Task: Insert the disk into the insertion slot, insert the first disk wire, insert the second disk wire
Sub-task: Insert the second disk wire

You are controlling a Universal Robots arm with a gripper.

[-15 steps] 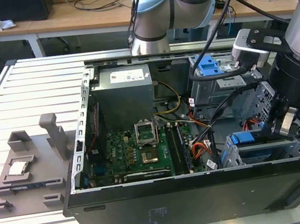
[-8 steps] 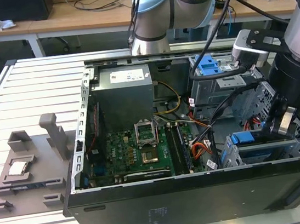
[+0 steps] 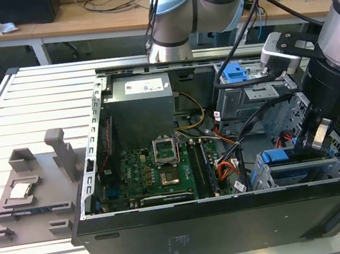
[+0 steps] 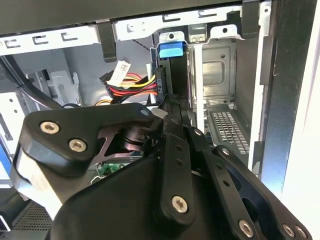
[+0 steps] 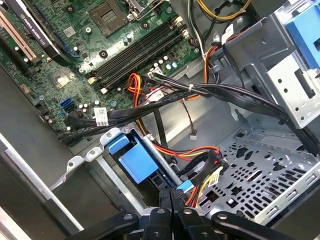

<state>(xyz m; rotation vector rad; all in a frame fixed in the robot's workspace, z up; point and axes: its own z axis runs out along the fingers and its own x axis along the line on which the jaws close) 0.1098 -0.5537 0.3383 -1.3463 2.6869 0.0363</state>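
Item: open computer case point(image 3: 189, 224) on the tabletop point(image 3: 6, 123). We find the disk point(image 3: 301, 169) in its blue carrier already seated in the insertion slot point(image 3: 261, 177) at the case's corner. Our hand point(image 5: 171, 192), fingers pinched narrow, sits at the disk's rear edge among the wires point(image 5: 200, 172). We judge that a connector wants straight, square pressure.

Slatted white metal table point(image 3: 4, 105) is carrying two items. An open black computer case point(image 3: 220, 223) is lying on its side, taking up the middle and the exterior view's right. A grey plastic fixture point(image 3: 28, 195), with upright posts and a small square chip, is sitting just beside the case, toward the exterior view's left.
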